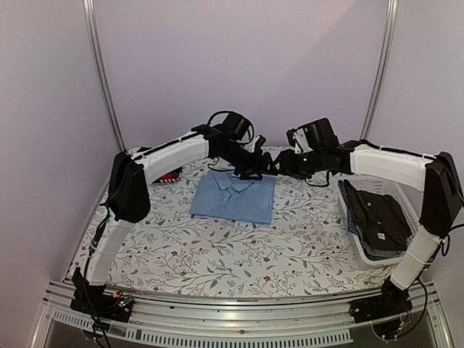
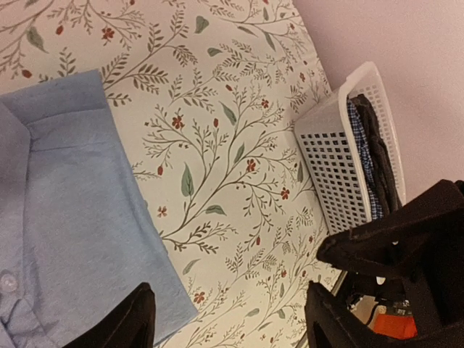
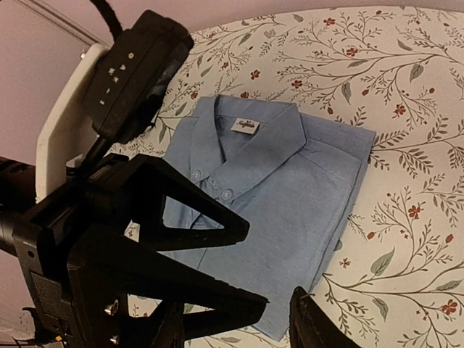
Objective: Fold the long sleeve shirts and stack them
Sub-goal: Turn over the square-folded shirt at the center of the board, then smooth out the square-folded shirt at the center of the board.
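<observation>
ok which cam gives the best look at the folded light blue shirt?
Right wrist: the light blue shirt takes up the middle of the frame, with collar, label and buttons clear; only its lower-left part sits behind the left arm. Top external shows it small, collar end partly covered. Left wrist catches one cropped part with a button.

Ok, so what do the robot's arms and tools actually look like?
Both arms have white shell links, the left arm and the right arm, joined by chunky black joints. Black cables loop at the wrists. Small white lettering marks the left wrist housing. The left tool and right tool are all black, with tapered fingers.
</observation>
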Robot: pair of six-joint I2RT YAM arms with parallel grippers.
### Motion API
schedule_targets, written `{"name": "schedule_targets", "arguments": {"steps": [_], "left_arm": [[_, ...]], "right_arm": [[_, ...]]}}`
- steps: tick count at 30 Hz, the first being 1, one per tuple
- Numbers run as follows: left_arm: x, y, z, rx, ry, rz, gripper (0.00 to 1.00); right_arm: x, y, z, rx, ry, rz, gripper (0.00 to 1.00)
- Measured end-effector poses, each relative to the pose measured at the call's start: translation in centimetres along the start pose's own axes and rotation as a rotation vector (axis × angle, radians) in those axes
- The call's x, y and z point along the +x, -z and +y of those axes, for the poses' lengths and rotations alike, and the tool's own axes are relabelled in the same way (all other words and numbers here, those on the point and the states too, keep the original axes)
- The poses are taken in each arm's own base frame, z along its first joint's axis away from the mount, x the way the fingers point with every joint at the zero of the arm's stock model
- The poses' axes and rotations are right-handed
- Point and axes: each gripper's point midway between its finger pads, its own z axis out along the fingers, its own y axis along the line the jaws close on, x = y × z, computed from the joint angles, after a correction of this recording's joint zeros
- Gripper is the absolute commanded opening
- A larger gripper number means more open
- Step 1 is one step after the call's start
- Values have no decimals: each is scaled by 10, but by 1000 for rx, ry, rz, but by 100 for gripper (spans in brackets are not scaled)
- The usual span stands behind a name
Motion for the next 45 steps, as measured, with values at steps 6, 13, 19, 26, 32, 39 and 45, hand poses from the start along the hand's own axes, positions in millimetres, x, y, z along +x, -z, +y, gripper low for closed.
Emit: {"name": "schedule_targets", "arguments": {"steps": [6,13,19,26,32,39,45], "left_arm": [[-9,52,41,-89,71,-89,70],[-14,158,129,-217,149,-241,68],[31,154,195,-292,203,-158,68],[60,135,217,-310,210,-90,65],[74,120,229,-313,219,-68,60],[91,100,227,-316,232,-38,41],[98,90,218,-310,246,-32,16]], "right_arm": [[13,-13,-9,16,-11,31,54],[46,-49,-37,79,-32,125,57],[73,-74,-61,134,-52,200,57],[88,-86,-78,182,-63,231,55],[95,-98,-87,203,-69,247,50],[93,-110,-85,194,-67,243,38],[93,-117,-81,185,-64,252,9]]}}
